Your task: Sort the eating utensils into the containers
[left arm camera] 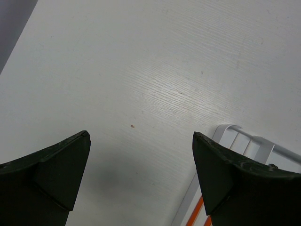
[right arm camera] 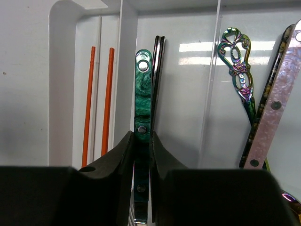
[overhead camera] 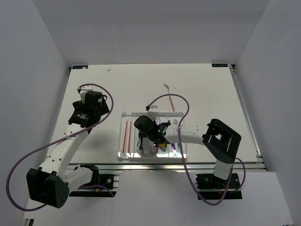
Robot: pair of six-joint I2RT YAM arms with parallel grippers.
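The clear tray [overhead camera: 123, 116] lies at the table's near middle. Two red-orange chopsticks [overhead camera: 127, 136] lie in its leftmost compartment and also show in the right wrist view [right arm camera: 89, 94]. My right gripper [overhead camera: 159, 139] is over the tray, and in its wrist view it [right arm camera: 142, 141] is shut on a teal-handled utensil [right arm camera: 142, 96] over the second compartment. A dark slim piece [right arm camera: 158, 70] lies alongside that handle. An iridescent handle [right arm camera: 238, 70] and a pink handle [right arm camera: 277, 94] lie further right. My left gripper [left arm camera: 141, 141] is open and empty over bare table left of the tray [left arm camera: 235, 136].
One slim utensil with a pinkish handle [overhead camera: 170, 97] lies on the table behind the tray. Fork tines [overhead camera: 141, 147] show near the tray's front edge. The right arm's cable [overhead camera: 181, 101] loops above the tray.
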